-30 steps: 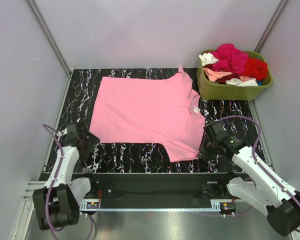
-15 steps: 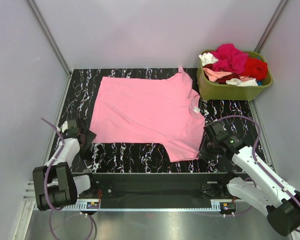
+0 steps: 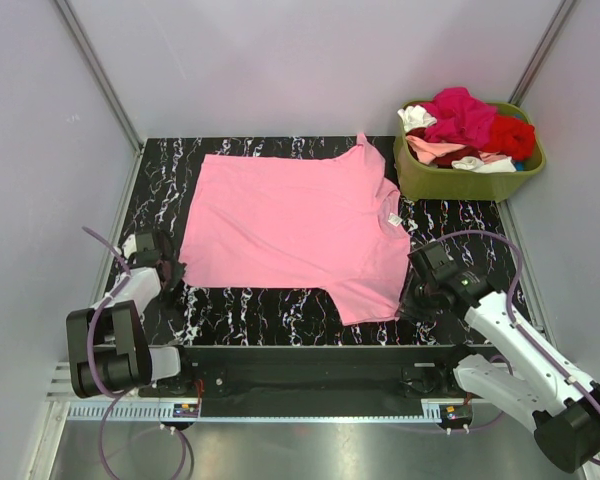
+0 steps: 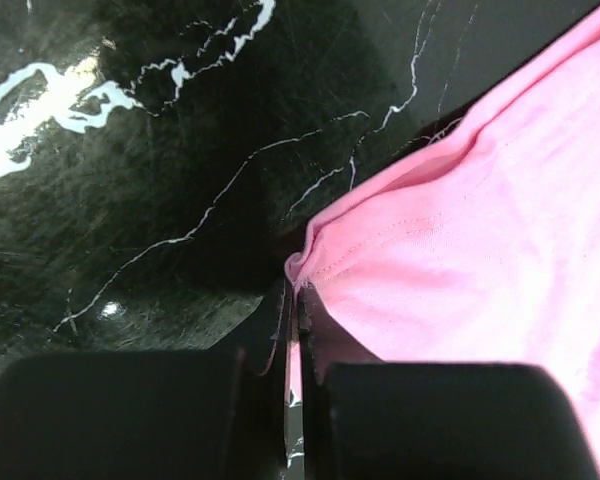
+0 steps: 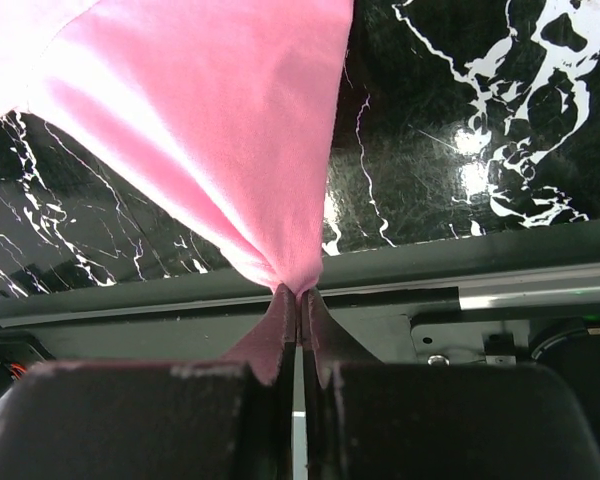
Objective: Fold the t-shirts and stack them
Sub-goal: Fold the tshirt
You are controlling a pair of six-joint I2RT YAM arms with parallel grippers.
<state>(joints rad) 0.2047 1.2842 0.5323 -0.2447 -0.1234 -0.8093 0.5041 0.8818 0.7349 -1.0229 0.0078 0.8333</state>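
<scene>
Corners of pink t-shirt (image 3: pixel 290 225) pinched tight in left gripper (image 4: pixel 292 292) and right gripper (image 5: pixel 300 296), both closed

Pink t-shirt (image 3: pixel 290 225), black white-veined table (image 3: pixel 260 301), olive tub (image 3: pixel 450 184)

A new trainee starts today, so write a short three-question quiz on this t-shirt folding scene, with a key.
1. True or false: the left gripper is shut on a corner of the flat pink short-sleeved cloth t-shirt.
2. Where is the olive-green plastic tub of crumpled clothes? A) at the far right of the black marbled table; B) near left; C) on the pink t-shirt.
3. Fill in: the right gripper pinches the t-shirt's near-____ edge.
Key: 1 true; 2 A; 3 right.
</scene>
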